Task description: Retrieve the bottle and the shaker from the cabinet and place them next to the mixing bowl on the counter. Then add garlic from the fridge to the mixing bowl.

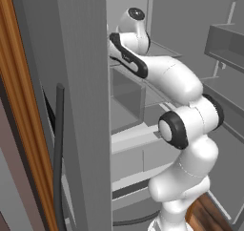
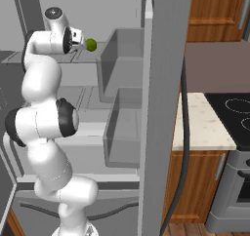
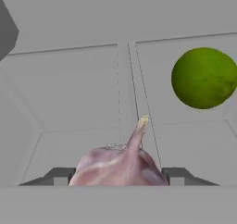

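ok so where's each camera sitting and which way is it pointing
Left base view: behind the arm on its left, looking forward into the open fridge; the arm rises from the lower right.
Right base view: behind on its right, facing the same fridge shelves, with counter and stove off to the right; the arm rises from the lower left towards a green fruit.
Hand view: on the hand, looking along the claw, which is shut on the garlic; the green fruit sits beyond.
Shared: right base and hand views both show the green fruit.
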